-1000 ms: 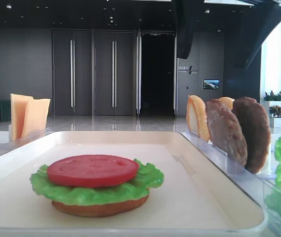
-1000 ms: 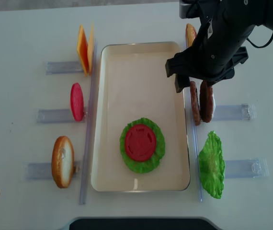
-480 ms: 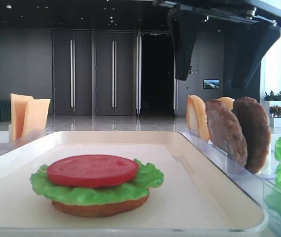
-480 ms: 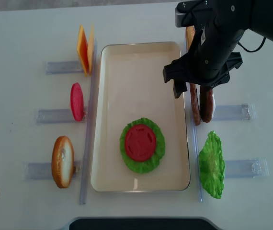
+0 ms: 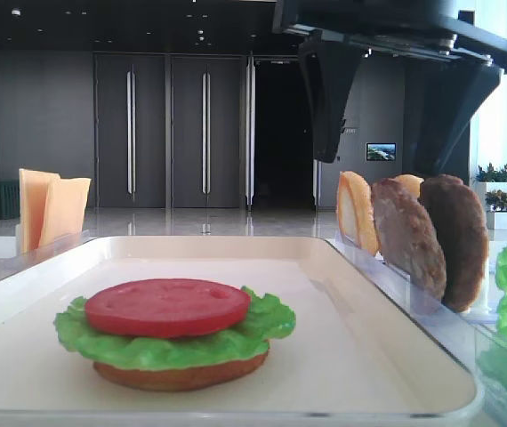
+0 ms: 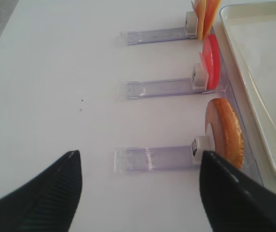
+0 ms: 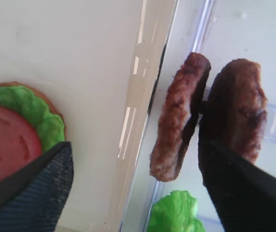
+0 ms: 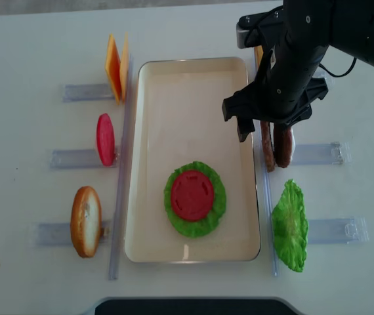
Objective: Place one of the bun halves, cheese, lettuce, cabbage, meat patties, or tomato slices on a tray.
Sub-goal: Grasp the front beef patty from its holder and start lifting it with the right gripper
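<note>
On the large cream-white rectangular tray (image 8: pixel 149 164), a bun base carries a green ruffled lettuce leaf (image 8: pixel 207 222) and a red tomato slice (image 8: pixel 192 194). Just beyond its right rim, the lighter greyish-brown meat patty (image 7: pixel 178 116) stands upright in a clear holder beside the darker reddish-brown patty (image 7: pixel 238 108). The right end effector (image 8: pixel 270 131) hangs over them, spread wide, gripping nothing. The left end effector (image 6: pixel 138 193) is released.

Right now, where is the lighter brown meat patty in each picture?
Low front view: lighter patty, right of middle, standing on edge in front of the darker patty.
Right wrist view, centre, left of the darker one, between the open tool's fingers.
Left wrist view: not in it.
Overhead view, right of the tray, partly under the arm.
Shared landmark: the tray's long rim beside it.
</note>
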Action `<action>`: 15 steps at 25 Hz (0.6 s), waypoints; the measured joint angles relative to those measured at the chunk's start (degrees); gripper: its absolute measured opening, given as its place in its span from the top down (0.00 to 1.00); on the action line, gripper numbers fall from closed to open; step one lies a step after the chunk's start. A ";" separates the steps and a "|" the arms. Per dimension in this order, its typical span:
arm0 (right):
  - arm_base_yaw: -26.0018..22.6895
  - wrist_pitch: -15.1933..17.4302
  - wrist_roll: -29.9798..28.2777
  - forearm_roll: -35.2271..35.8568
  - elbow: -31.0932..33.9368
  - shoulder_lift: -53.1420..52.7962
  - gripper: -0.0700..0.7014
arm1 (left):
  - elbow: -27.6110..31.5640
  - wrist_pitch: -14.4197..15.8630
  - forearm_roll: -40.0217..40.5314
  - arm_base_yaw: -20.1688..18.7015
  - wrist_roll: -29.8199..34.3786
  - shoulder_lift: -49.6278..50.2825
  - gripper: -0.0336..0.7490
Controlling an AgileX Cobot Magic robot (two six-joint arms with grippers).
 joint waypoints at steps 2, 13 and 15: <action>0.00 -0.71 0.00 -0.06 0.00 0.00 0.22 | 0.00 0.00 0.00 0.00 0.00 0.00 0.22; 0.00 -1.12 -0.41 -0.12 0.00 0.76 0.22 | 0.00 0.00 0.00 0.00 0.00 0.00 0.22; 0.00 -0.94 -0.53 -0.17 0.00 1.72 0.22 | 0.00 0.00 0.00 0.00 0.00 0.00 0.22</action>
